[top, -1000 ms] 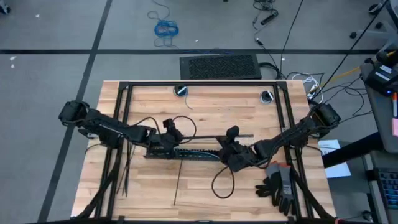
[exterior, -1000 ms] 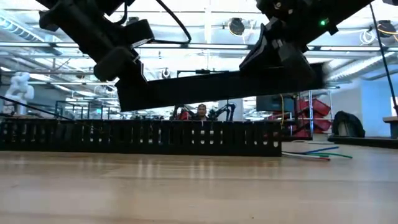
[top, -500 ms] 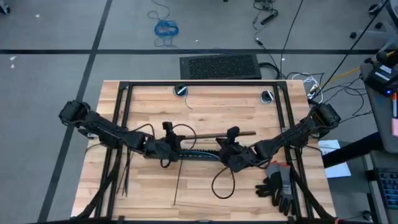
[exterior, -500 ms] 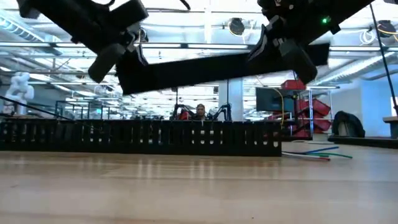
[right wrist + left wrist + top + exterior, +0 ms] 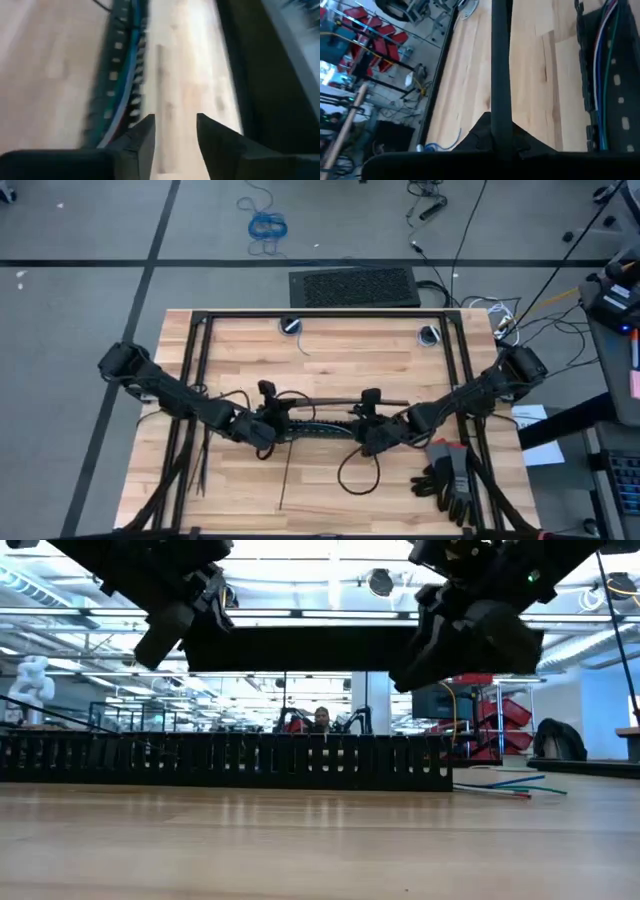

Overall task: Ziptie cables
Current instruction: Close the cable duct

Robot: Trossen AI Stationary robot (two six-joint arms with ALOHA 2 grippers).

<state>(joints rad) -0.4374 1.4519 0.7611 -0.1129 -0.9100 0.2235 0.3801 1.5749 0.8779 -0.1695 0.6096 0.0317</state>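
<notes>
1. Blue, green and pale cables lie inside the slotted black duct on the wooden table; their splayed ends stick out at one end.
2. Left gripper is clamped on the long black bar, held level above the duct.
3. Right gripper stands released, apparently beside the bar.
4. Thin zipties lie near the table's left edge.
5. Black gloves lie at the right.

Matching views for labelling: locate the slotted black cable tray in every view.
High view: slotted tray lies mid-table.
Low view: it spans the middle.
Left wrist view: it runs along one side.
Right wrist view: it runs away from the camera.
Shared landmark: the wooden table.
</notes>
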